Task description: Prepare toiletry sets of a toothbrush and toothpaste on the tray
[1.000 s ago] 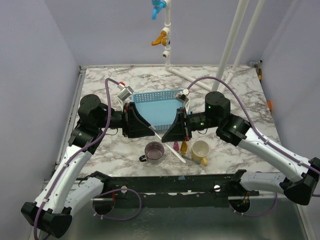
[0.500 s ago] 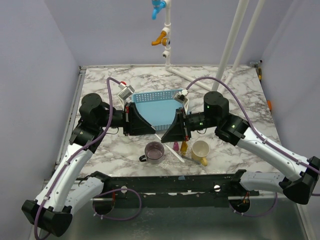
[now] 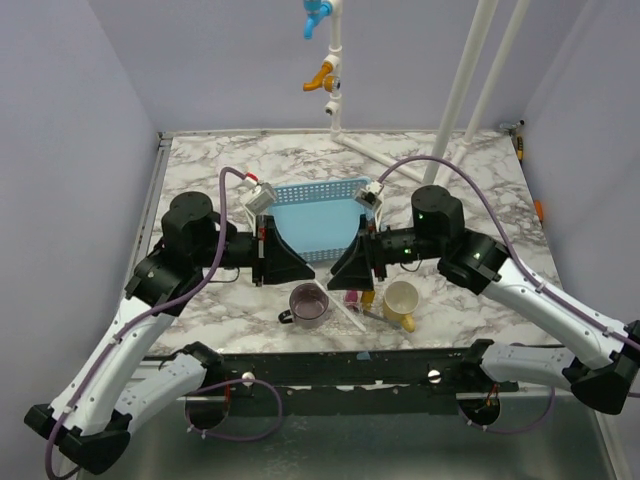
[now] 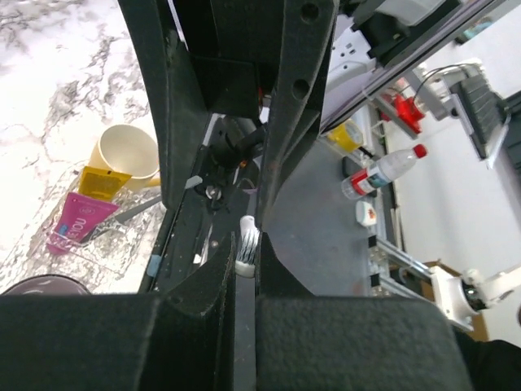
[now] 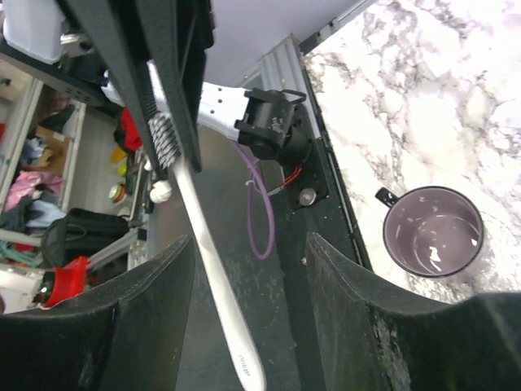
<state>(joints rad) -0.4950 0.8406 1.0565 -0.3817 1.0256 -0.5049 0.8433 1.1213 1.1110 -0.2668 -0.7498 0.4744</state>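
Marble surface (image 3: 200, 160) carries everything. All places are given from the cream mug (image 4: 126, 151).

- Light-blue mesh basket (image 3: 315, 215): beyond the mug, on its left, well apart.
- Left end effector (image 4: 247, 273): above the surface to the mug's left. Fingers pressed together, pinching the white toothbrush (image 5: 213, 269) at its bristle end.
- Right end effector (image 5: 250, 244): tip to tip with the left one and nearer the mug. Fingers spread, with the toothbrush handle running through the gap. Contact with either finger cannot be told.
- Purple mug (image 5: 431, 230): left of the cream mug, near it, upright.
- Clear tray (image 4: 106, 244): just beside the cream mug, between it and the purple mug.
- Toothpaste, both tubes on the tray: yellow tube (image 4: 102, 181) against the cream mug, pink tube (image 4: 77, 224) touching the yellow one on its far side.
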